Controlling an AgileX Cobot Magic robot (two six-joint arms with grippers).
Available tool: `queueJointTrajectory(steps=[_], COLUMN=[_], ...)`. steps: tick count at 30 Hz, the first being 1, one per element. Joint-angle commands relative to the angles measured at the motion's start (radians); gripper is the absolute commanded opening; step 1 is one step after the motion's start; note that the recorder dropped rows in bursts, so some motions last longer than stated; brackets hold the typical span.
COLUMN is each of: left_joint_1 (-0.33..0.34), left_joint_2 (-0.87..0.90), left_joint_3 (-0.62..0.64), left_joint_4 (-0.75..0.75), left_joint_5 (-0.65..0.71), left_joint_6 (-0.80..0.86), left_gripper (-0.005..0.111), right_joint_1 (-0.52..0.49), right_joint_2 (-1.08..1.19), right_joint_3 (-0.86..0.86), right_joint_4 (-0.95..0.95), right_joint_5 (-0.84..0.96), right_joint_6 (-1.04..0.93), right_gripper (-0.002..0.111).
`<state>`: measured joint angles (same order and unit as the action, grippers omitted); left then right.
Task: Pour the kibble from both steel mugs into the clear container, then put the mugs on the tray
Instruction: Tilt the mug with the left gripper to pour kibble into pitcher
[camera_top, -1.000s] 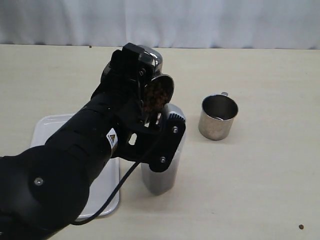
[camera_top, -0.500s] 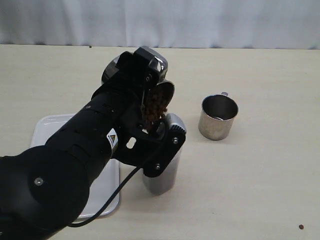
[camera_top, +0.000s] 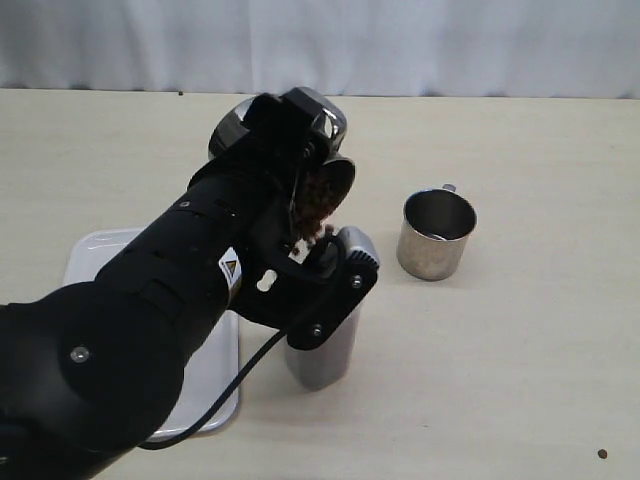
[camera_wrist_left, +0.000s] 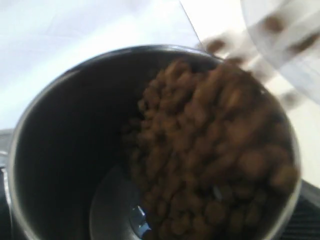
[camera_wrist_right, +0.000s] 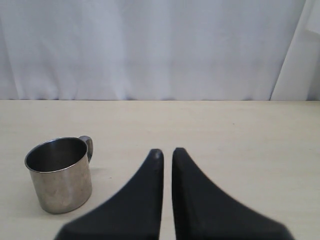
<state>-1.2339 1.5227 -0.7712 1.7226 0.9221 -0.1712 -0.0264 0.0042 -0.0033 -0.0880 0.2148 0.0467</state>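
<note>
Above the clear container (camera_top: 325, 355), the left gripper (camera_top: 300, 150) grips a steel mug (camera_top: 325, 175) tipped further than a half-second ago, kibble (camera_top: 316, 203) crowding its lip. Nearby lies the tray (camera_top: 215, 385); the second mug (camera_top: 436, 235) stands apart on open table (camera_top: 530, 340). Nearly closed, the right gripper (camera_wrist_right: 167, 154) holds nothing.

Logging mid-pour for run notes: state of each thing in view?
Tilted mug: tipped over the container, part full.
Kibble: spilling from its lip.
Clear container: upright under the pour.
Other mug: upright on table, standing free.
Tray: flat, no mug on it.
Left gripper: shut on tilted mug.
Right gripper: shut, empty.
</note>
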Motion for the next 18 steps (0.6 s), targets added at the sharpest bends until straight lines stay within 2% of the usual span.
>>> queueJointTrajectory(steps=[1, 5, 18], left_joint_1=[0.004, 0.026, 0.026], left_joint_2=[-0.005, -0.005, -0.005], left_joint_3=[-0.011, -0.011, -0.011], left_joint_4=[0.022, 0.022, 0.022], left_joint_5=[0.008, 0.003, -0.013], left_joint_6=[0.029, 0.046, 0.096], left_gripper=[0.0, 0.0, 0.0], right_joint_1=[-0.005, -0.005, -0.005], right_joint_2=[-0.004, -0.004, -0.004], right_joint_3=[0.003, 0.003, 0.003], right_joint_4=[0.003, 0.003, 0.003], right_joint_5=[-0.003, -0.003, -0.003], right_joint_6=[-0.006, -0.006, -0.006], right_gripper=[0.005, 0.005, 0.005])
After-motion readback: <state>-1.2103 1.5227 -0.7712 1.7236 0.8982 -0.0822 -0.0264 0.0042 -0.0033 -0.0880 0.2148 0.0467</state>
